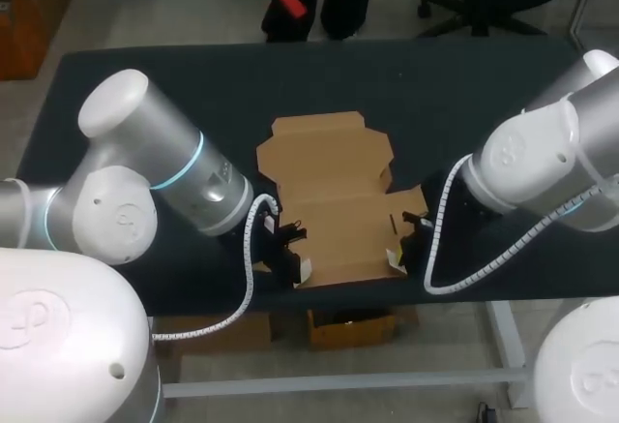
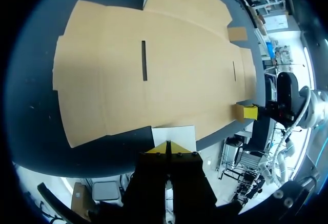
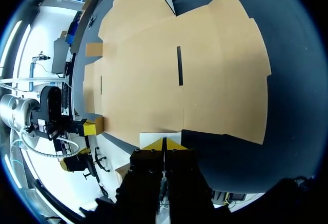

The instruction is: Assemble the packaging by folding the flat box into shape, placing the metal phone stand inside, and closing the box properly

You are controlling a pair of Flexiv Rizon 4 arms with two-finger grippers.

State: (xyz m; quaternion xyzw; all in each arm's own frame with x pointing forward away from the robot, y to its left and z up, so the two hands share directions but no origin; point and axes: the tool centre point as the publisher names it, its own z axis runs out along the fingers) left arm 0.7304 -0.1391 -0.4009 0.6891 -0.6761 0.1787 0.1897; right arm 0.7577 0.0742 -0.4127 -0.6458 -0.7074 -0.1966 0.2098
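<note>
The flat brown cardboard box [image 1: 329, 191] lies unfolded near the table's front edge, with slots cut in its panels [image 2: 154, 65] [image 3: 169, 70]. My left gripper [image 1: 295, 268] sits at its near left corner, shut, its yellow tips [image 2: 168, 146] against the white underside of a small raised corner flap [image 2: 177, 133]. My right gripper [image 1: 399, 254] mirrors this at the near right corner, shut, with its tips [image 3: 164, 143] touching a white raised flap [image 3: 156, 136]. Nothing sits between either pair of fingers. Each wrist view shows the other gripper [image 2: 250, 112] [image 3: 88, 128] across the box. No phone stand is in view.
The dark table [image 1: 464, 84] has bare surface to the left, right and far side of the box. Its front edge runs just in front of both grippers. The cable of the left arm hangs over that edge.
</note>
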